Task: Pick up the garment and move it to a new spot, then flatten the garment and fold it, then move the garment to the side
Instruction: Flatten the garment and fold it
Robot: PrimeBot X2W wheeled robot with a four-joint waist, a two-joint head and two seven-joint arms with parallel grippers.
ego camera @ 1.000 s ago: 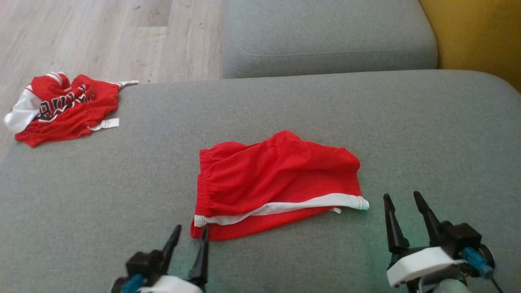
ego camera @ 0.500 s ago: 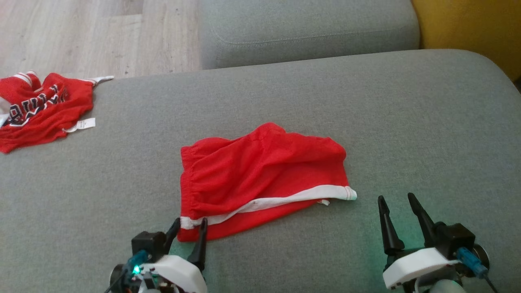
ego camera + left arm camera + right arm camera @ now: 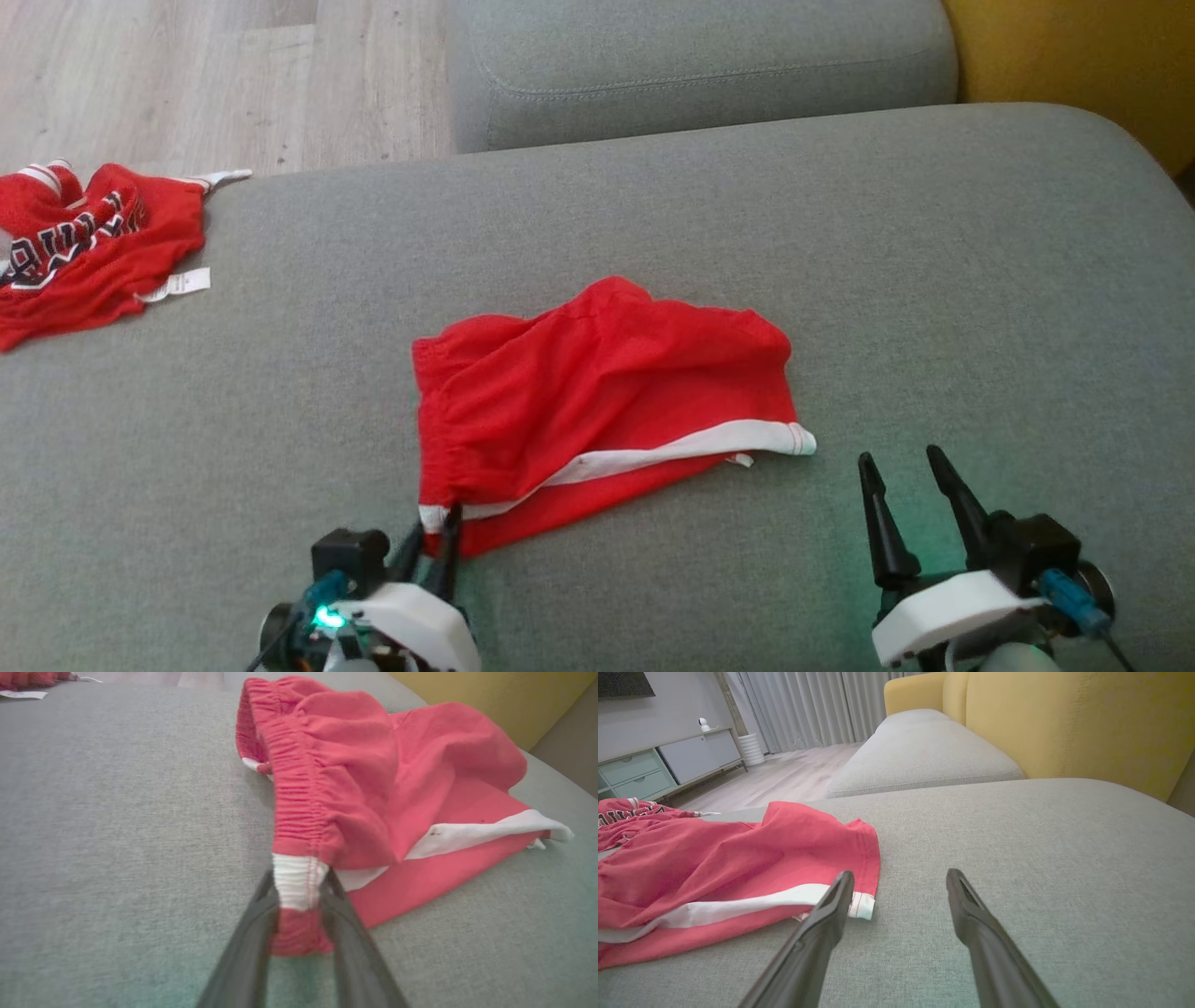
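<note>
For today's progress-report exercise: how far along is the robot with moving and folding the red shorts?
Done: nothing yet; the red shorts lie rumpled on the grey sofa cushion, unlifted. In hand: the left pincer grips their waistband corner; the right pincer stands open beside the white-trimmed hem. Left: lifting, moving, flattening, folding, setting aside.

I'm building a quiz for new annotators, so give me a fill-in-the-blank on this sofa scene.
The red shorts lie on a ____ sofa cushion.
The left gripper pinches the shorts at their elastic ____.
The right gripper stands ____, touching no cloth.
The lettered jersey lies toward the cushion's ____ edge.
Missing: grey; waistband; open; left.
</note>
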